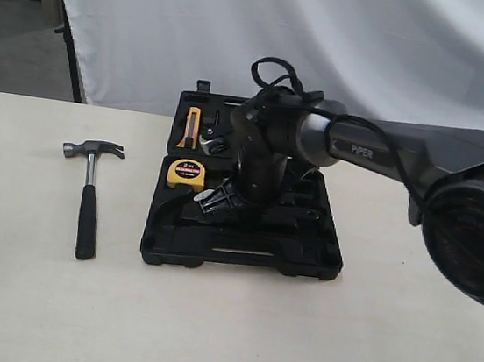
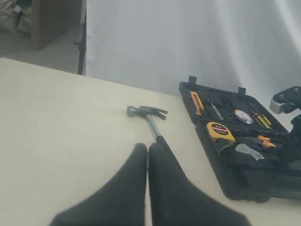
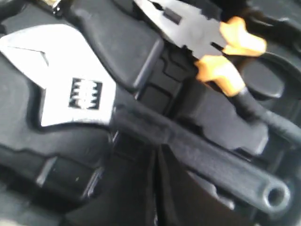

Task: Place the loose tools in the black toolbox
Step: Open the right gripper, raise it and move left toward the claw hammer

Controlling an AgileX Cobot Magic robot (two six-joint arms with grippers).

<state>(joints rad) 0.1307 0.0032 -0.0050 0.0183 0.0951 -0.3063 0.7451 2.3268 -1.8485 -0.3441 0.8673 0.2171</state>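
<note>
The right gripper [image 3: 157, 157], fingers pressed together with nothing between them, sits low over the middle of the front half of the open black toolbox [image 1: 241, 257]. Its tips are just beside the handle of the adjustable wrench [image 3: 141, 125]; contact cannot be told. The wrench lies aslant over its recess, with the pliers [image 3: 197, 28] beyond. The step looks like seating the wrench: press squarely and gently on the handle so it drops in rather than pivots out. The left gripper [image 2: 148, 149], also closed and empty, hovers above the table [image 1: 25, 296] near the hammer [image 1: 90, 193], which lies loose left of the box.
</note>
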